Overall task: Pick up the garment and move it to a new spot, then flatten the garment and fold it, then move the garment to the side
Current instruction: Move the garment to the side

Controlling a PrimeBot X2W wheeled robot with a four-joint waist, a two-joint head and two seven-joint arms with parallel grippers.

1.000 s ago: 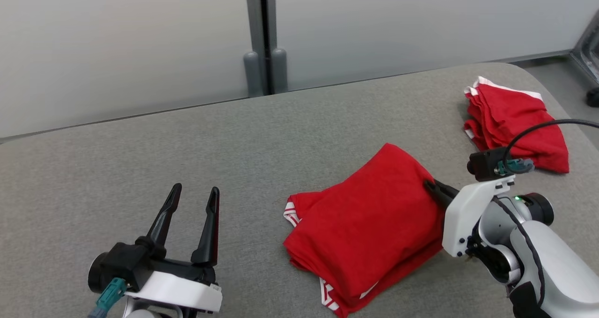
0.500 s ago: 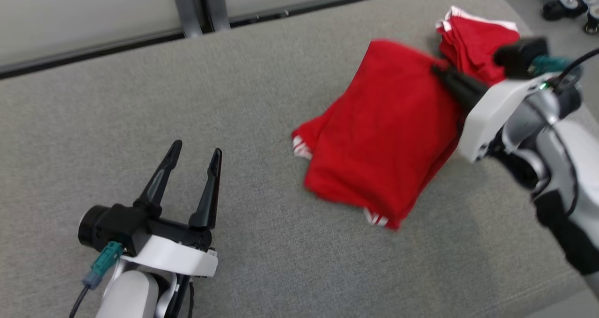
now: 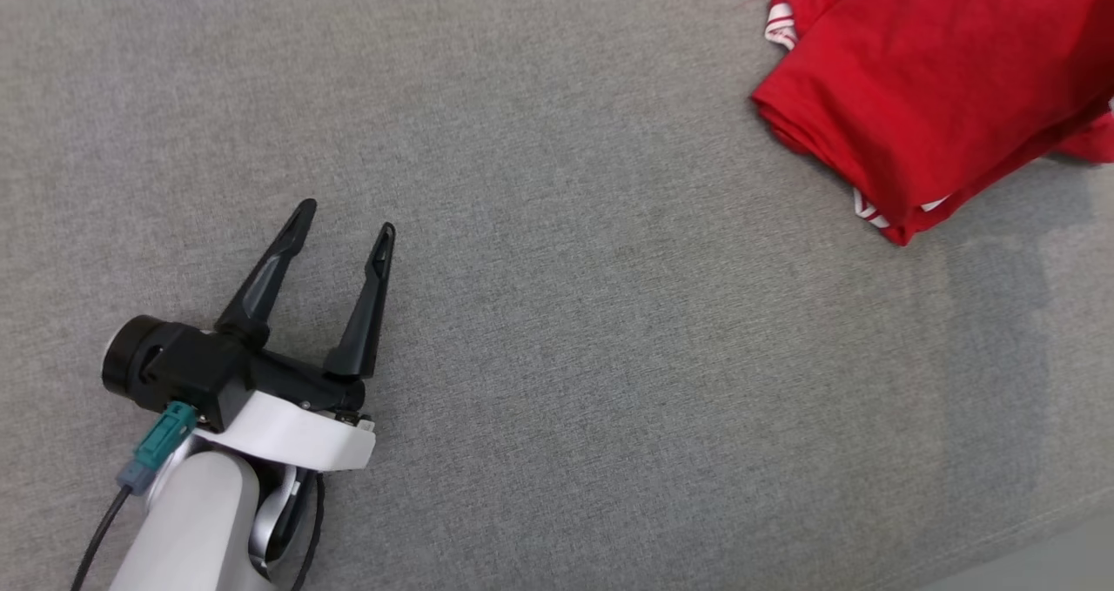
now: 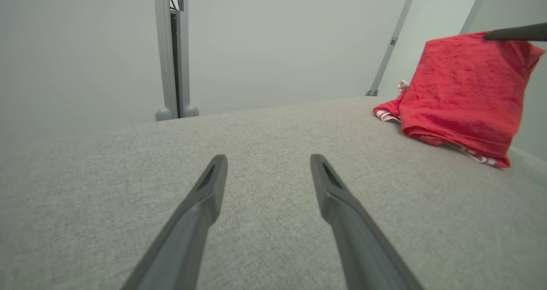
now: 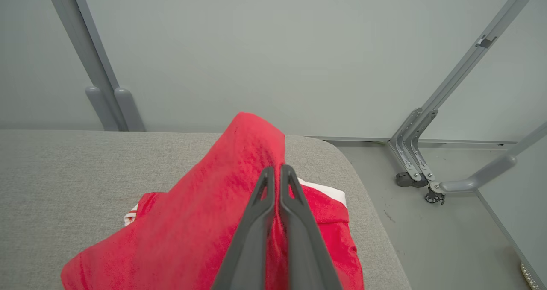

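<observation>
1. garment [image 3: 922,95]: red, folded, white-striped trim. Sits at the far right of the table [image 3: 557,330] in the head view, cut off by the picture's edge. From the left wrist, stands tented: top corner raised, lower edge resting on the table near its right rim.

2. right gripper [image 5: 277,170]: pinched tight on the garment, both fingers pressed together, a peak of red cloth drawn up at the tips. From the left wrist, shows as one dark finger [image 4: 513,33] at the raised corner.

3. left gripper [image 3: 346,217]: spread wide, holding nothing. Sits low over bare table at the near left, well apart from the garment.

4. second red piece [image 5: 329,204]: white band along one edge. Lies under and beyond the held garment, by the table's rounded corner.

5. backdrop: pale wall panels, grey post [image 4: 171,46], grey frame foot [image 5: 412,179] on the floor.
</observation>
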